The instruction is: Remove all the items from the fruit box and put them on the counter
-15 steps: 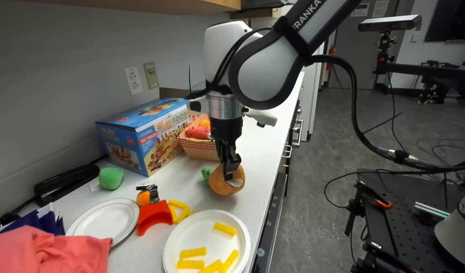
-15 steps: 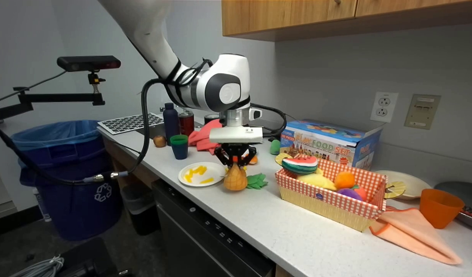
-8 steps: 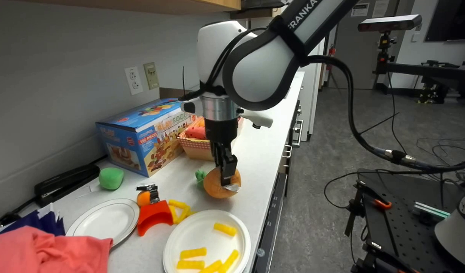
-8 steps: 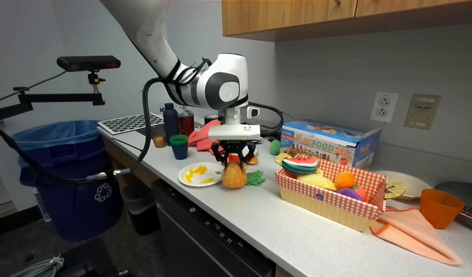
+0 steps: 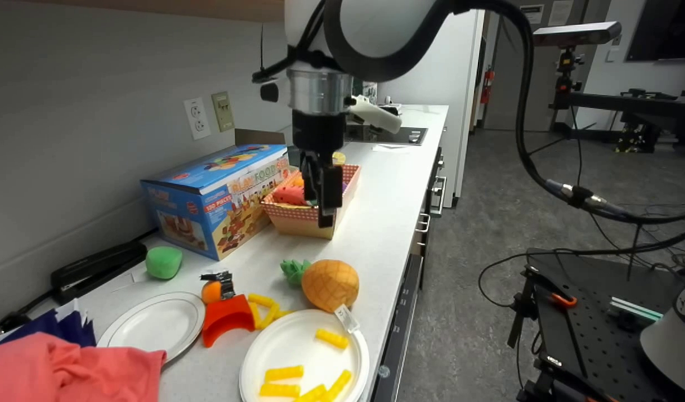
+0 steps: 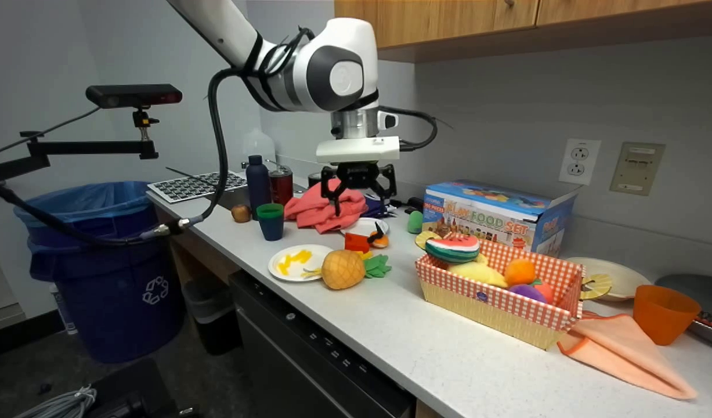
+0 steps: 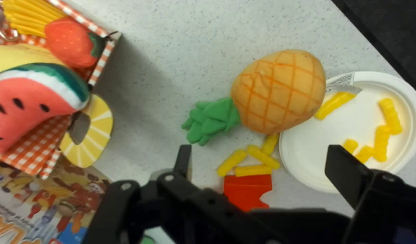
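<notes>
Wrist view: plate point(image 7: 311, 152) beside pineapple point(image 7: 279, 91)

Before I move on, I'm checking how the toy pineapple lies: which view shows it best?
The wrist view: the toy pineapple looks largest there, and nothing blocks it. Both exterior views show it whole but smaller, on the counter beside the plate holding yellow strips.

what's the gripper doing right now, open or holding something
Gripper: open, holding nothing, hangs above the counter.
</notes>
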Tool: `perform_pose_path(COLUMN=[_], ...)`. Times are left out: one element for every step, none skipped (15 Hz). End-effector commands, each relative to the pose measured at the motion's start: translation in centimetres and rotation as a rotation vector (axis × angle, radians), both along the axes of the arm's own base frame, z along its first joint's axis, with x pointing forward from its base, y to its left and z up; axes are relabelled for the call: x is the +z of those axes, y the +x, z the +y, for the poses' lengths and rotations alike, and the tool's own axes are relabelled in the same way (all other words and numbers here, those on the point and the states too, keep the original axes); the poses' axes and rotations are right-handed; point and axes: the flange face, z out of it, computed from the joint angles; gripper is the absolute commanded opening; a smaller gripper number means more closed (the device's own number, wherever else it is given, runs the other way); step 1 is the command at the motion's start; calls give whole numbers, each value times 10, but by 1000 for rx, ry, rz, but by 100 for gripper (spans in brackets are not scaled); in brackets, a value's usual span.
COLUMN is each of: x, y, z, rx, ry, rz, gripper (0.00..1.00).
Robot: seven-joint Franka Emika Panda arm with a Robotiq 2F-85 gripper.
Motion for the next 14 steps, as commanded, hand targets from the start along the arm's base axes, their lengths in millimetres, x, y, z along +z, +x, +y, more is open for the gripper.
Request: perform_pose_path(x=[33, 37, 41, 43, 44, 41, 35, 29, 21, 13, 3, -6, -14, -22], y=[24, 32, 39, 47, 54, 61, 68, 74, 79, 85, 90, 96, 101, 106], z=[-37, -48, -59, -70, -80, -91, -99, -106, -112, -117, -122, -126, -130, -135], rx=[-82, -115, -148, -191, -234, -283, -329, -366, -402, -436, -466, -495, -520, -545], ry=[35, 44, 56, 72, 87, 102, 113, 119, 121, 123, 122, 122, 122, 125], rz=[-35, -47, -62, -74, -81, -81, -81, -78, -73, -66, -59, -51, -44, -36], gripper=[100, 100, 100, 100, 100, 98, 96, 97, 96, 99, 100, 100, 100, 100])
